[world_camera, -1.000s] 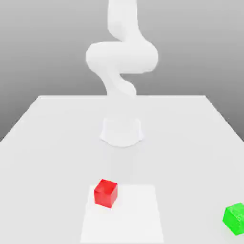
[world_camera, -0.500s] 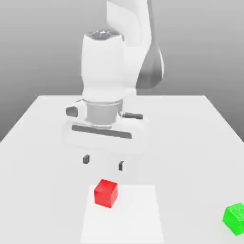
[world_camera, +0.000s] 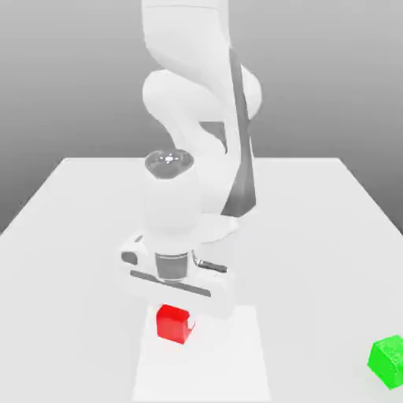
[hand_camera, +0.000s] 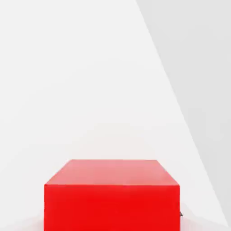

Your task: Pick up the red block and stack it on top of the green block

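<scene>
We see the white Franka arm (world_camera: 197, 118) bent low over the white table (world_camera: 71, 205), its hand pointing straight down. The gripper (world_camera: 175, 315) sits directly on top of the red block (world_camera: 174, 323), whose upper part is hidden behind the hand's body in the exterior view. The fingers themselves are covered by the hand, so we cannot see them pressing the cube's sides; going by the closed setting of the jaws and the hand's seat over the cube, we take the gripper to be clamped on the red block. The block rests on a lighter square patch (world_camera: 228, 354) marked on the table, toward that patch's corner on the exterior view's left.

In the hand view the red block (hand_camera: 112, 194) appears close up, with its top face and one plain side face showing. We find no writing, brand or label on it.

The green block (world_camera: 388, 360) stands on the table well apart, at the exterior view's right edge, off the lighter patch. Its faces are plain too.
</scene>
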